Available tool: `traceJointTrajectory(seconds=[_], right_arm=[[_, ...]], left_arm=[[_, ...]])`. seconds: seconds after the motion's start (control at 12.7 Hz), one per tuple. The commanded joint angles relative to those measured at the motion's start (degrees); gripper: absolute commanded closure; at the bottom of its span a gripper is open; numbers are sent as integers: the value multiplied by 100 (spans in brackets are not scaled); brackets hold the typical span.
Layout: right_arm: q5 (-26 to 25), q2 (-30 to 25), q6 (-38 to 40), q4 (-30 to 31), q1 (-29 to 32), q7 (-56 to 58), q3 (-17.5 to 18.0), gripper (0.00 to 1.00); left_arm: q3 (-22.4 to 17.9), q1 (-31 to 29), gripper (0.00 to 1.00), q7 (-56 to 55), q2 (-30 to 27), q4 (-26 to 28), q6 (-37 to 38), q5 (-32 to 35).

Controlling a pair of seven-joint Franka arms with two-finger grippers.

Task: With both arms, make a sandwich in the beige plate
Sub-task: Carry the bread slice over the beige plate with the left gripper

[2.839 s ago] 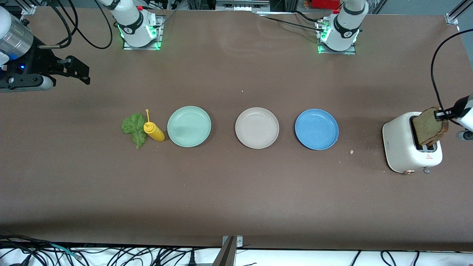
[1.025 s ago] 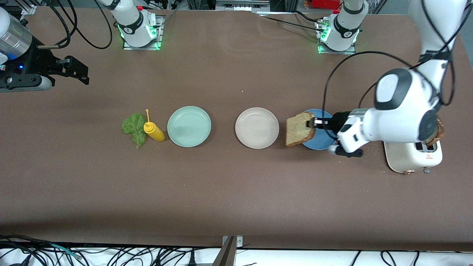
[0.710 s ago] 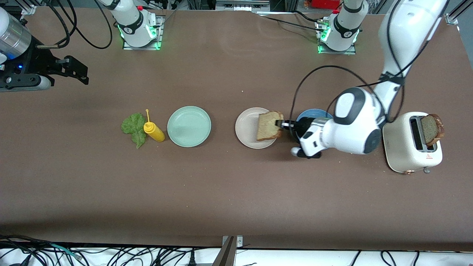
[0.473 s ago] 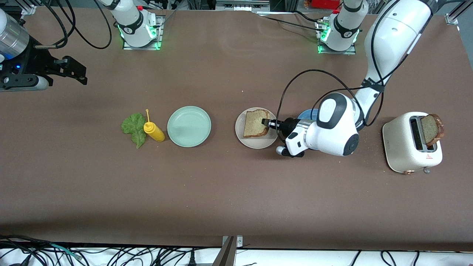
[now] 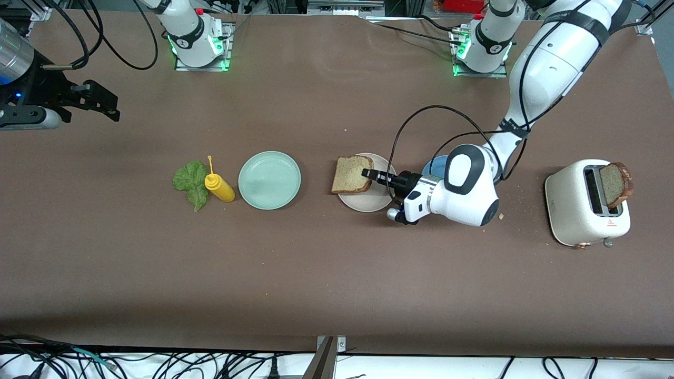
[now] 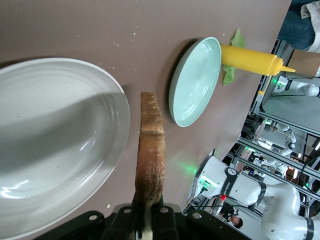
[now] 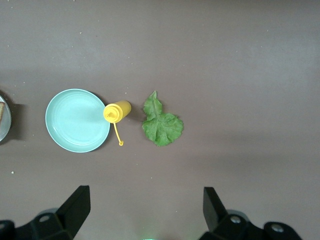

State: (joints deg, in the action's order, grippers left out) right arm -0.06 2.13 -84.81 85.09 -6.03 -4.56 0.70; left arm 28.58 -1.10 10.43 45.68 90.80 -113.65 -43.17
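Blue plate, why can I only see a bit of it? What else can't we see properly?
- Blue plate: front view, mostly hidden by the left arm.
- Toaster: its second bread slice sits partly down in the slot.
- Held bread slice: left wrist view shows only its crust edge, clamped in the left hand.
- Beige plate: cut off by the right wrist view's edge.

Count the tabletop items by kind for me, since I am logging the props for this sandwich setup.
Plates: 3, the beige plate, mint-green plate, blue plate
Bread slices: 2, held slice, slice in the toaster
Lettuce leaf: 1
Mustard bottle: 1
Toaster: 1
Total: 8
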Motion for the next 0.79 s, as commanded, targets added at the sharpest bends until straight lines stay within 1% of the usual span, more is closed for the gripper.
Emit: traceJointTrajectory(seconds=[0.0, 0.24, 0.47, 0.71], right_arm=[[111, -28, 17, -63, 6, -10, -27, 0], [111, -37, 17, -63, 6, 16, -9, 0], [120, -28, 8, -63, -3, -54, 35, 0], [120, -10, -9, -63, -3, 7, 9, 0]], left_arm=[[-1, 154, 100, 196, 2, 148, -342, -236], [7, -73, 100, 187, -77, 175, -62, -209], [7, -442, 100, 214, -112, 131, 509, -140], [-27, -374, 100, 932, 28, 236, 379, -148]])
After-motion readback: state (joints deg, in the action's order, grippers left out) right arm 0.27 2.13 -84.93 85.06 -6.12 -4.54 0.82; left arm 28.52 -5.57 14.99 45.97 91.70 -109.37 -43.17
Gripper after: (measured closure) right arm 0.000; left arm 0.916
